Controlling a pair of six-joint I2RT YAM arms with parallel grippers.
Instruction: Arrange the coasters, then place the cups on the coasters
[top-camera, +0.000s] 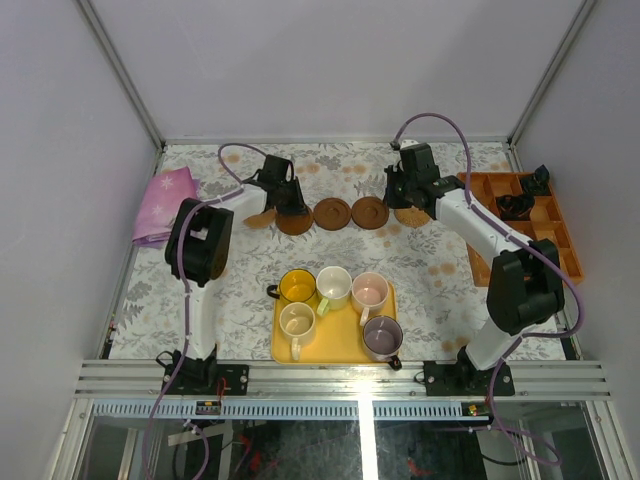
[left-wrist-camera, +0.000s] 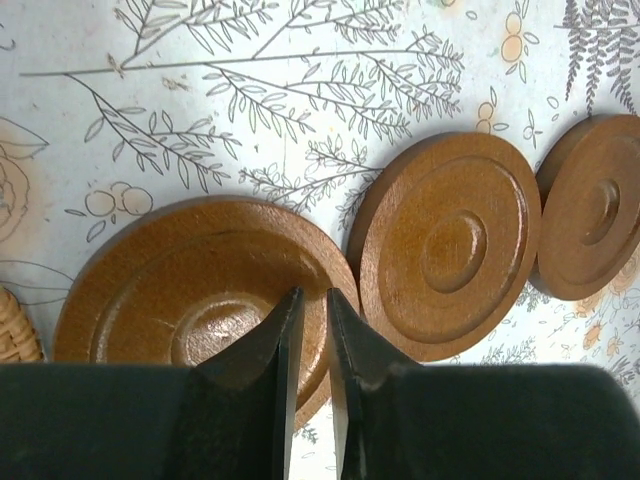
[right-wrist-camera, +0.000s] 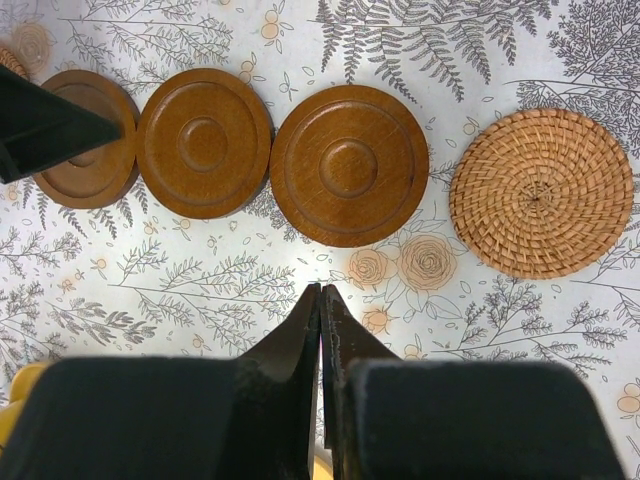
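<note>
You've got the table (top-camera: 450, 290) under a floral cloth, with both arms reaching to the far half. Left arm (top-camera: 200, 240) comes up the left side, right arm (top-camera: 490, 235) up the right. The yellow tray (top-camera: 278, 350) sits near the bases, centre. The orange divided tray (top-camera: 560, 240) is at the right edge with small black objects (top-camera: 515, 205) in it, and a pink cloth (top-camera: 165, 205) lies at the far left. All five cups are on the yellow tray, none on a coaster. The yellow cup (top-camera: 298, 287), a cream-white cup (top-camera: 333, 284) and the pink cup (top-camera: 370, 291) make the back row. The second cream-white cup (top-camera: 297, 322) and the grey-purple cup (top-camera: 382, 335) sit in front. The coasters lie flat in one row across the far half. Three dark brown coasters (right-wrist-camera: 349, 164) (right-wrist-camera: 203, 142) (right-wrist-camera: 88, 140) are in the middle, edge to edge or nearly so. One woven tan coaster (right-wrist-camera: 541, 192) is at the right end with a clear gap, and the other tan coaster (top-camera: 258, 218) is at the left end. Your left gripper (left-wrist-camera: 310, 295) is over the right rim of the leftmost brown coaster, fingers a narrow slit apart with nothing between them. Your right gripper (right-wrist-camera: 321, 290) is over bare cloth, just short of the rightmost brown coaster. Its fingers are pressed together and hold nothing.
</note>
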